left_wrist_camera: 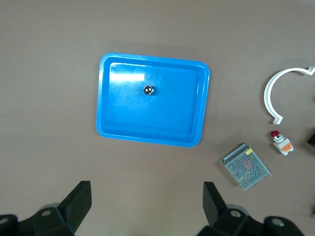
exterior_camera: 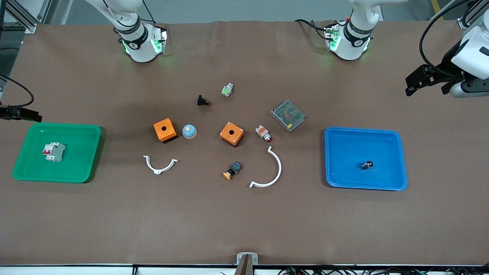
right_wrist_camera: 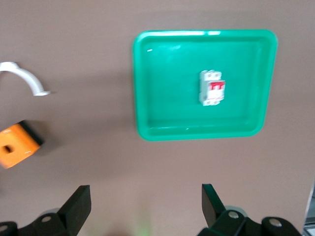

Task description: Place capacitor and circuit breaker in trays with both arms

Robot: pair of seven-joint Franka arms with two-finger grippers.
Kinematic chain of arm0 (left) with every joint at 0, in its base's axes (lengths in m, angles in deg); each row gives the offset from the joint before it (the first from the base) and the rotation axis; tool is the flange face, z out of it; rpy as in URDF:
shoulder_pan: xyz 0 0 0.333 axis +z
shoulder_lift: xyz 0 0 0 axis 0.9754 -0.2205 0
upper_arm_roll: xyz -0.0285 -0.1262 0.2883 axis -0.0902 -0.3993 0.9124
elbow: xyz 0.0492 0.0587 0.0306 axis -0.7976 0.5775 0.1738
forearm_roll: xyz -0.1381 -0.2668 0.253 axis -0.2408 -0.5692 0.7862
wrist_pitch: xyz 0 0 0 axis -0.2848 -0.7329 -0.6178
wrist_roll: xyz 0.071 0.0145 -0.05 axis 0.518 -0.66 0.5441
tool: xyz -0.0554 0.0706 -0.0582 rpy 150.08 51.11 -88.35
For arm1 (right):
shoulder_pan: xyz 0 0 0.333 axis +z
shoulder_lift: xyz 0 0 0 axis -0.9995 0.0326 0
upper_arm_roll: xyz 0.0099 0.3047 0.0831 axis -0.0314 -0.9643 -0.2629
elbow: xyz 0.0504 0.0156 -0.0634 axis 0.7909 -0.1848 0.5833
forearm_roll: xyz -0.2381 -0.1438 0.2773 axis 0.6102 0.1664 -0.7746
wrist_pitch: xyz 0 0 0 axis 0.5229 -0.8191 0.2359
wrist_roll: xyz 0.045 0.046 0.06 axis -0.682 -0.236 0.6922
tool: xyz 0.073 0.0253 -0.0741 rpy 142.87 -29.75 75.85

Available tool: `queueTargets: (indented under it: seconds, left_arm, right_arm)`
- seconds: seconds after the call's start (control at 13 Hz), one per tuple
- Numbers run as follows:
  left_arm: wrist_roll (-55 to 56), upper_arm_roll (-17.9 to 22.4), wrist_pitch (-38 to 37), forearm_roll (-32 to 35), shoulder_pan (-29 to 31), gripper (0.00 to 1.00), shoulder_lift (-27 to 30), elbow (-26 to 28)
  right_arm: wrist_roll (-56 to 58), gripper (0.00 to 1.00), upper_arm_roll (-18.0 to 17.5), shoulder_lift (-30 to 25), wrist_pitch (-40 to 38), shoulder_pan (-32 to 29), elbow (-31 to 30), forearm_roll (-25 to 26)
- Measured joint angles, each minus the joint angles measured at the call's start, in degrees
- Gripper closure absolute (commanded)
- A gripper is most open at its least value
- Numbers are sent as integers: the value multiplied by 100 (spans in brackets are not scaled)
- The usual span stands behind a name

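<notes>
Already both parts look placed: the capacitor (exterior_camera: 367, 165) stands inside the blue tray (exterior_camera: 397, 160), and the circuit breaker (exterior_camera: 53, 152) lies inside the green tray (exterior_camera: 91, 152). By my reading the placing step is finished and only a pull-back remains. The left gripper (exterior_camera: 424, 81) hangs high over bare table, off the blue tray's edge toward the left arm's end, fingers spread wide and holding nothing. The right gripper (right_wrist_camera: 145, 204) is above the table just off the green tray, likewise wide open and empty. Nothing further needs grasping.
</notes>
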Motion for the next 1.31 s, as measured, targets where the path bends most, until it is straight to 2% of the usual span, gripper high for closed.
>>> queueTargets:
  seconds: [0.23, 0.62, 0.77, 1.0, 1.31]
  left_arm:
    - [0, 1, -1, 0, 1, 0, 0, -2]
    - [0, 9, -18, -1, 6, 0, 0, 0]
    - [0, 14, -23, 0, 13, 0, 0, 0]
    - [0, 20, -23, -1, 13, 0, 0, 1]
    - [0, 25, -23, -1, 13, 0, 0, 2]
  right_arm:
    - [-278, 1, -3, -233, -300, 333, -22, -413]
    - [-989, 1, -15, -549, -462, 1085, -47, -651]
    - [-1020, 0, -14, -662, -507, 1125, -69, -879]
    - [-1035, 0, -3, -734, -466, 1133, -71, -960]
    - [-1035, 0, 98, -754, 58, 1121, -34, -954]
